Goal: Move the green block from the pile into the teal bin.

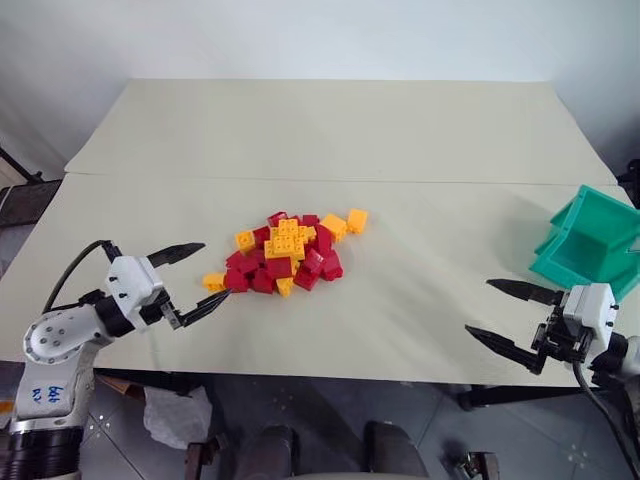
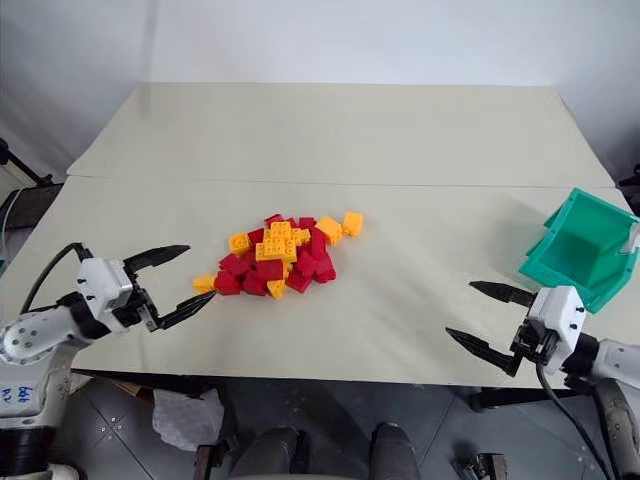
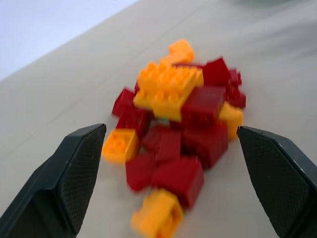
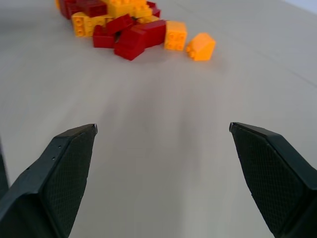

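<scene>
The green block cannot be made out among the red and yellow bricks of the pile (image 1: 286, 252), which lies just beyond the left gripper (image 1: 197, 277), fingers spread wide and holding nothing, tips near the closest yellow brick (image 1: 214, 282). The right gripper (image 1: 503, 313), also spread and empty, hangs well apart from the pile, with the teal bin (image 1: 590, 242) just beside it on the table (image 1: 400, 150).

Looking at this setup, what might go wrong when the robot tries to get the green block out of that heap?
No green block shows among the red and yellow bricks of the pile, so it may be buried; digging could scatter bricks over the table. The open left tool sits right by the pile's edge and could nudge loose bricks. The teal bin stands at the table's edge, far from the pile, so a carried block could drop.
</scene>
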